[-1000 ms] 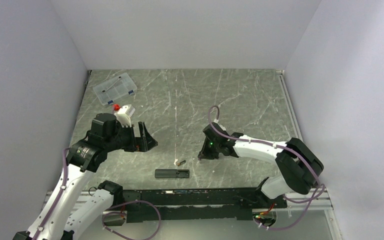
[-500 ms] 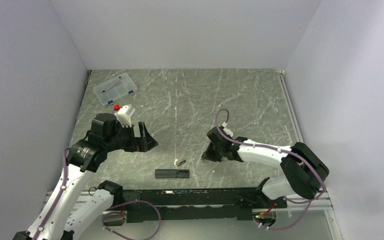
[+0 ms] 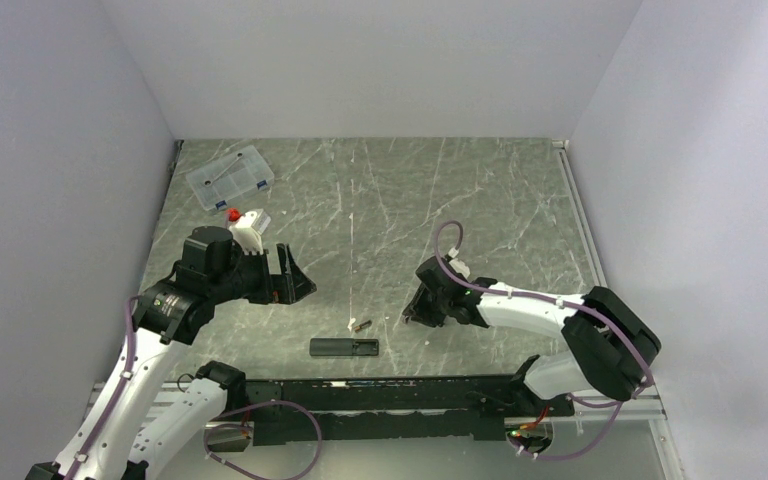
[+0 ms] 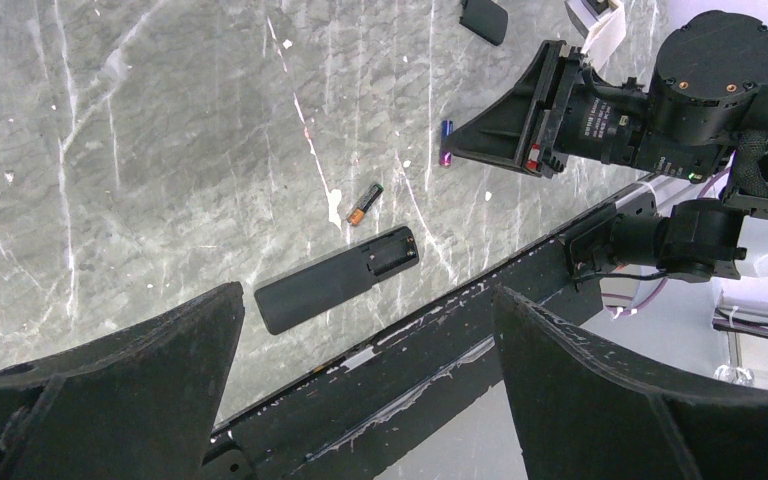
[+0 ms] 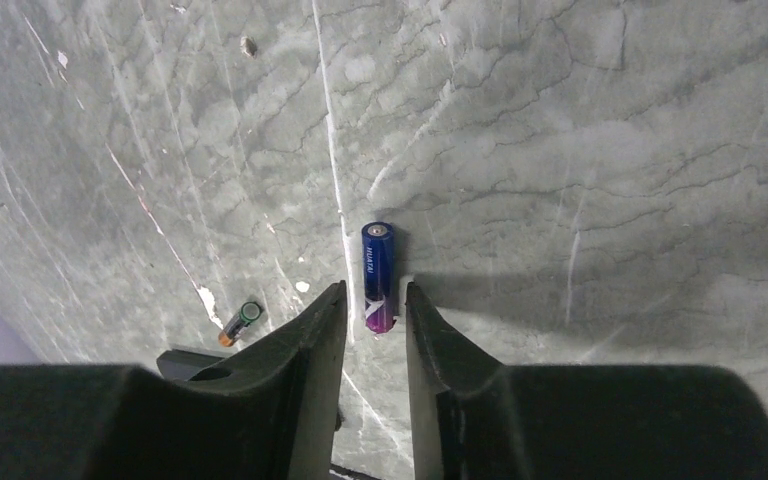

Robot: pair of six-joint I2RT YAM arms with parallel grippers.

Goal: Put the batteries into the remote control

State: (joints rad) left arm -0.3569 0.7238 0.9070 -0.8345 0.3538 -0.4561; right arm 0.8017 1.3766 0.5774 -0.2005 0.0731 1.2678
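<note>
Black remote control (image 3: 345,347) is mostly hidden in the right wrist view behind the right hand (image 5: 375,292), slightly parted astride the blue battery (image 5: 378,262).

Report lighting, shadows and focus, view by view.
Top external: soft, even light, no glare, faint shadows beneath the arms on the table. Left wrist: the left gripper looms dark and underlit, the remote control sharp. Right wrist: a dark shadow band lies right of the blue battery, which is in focus.
</note>
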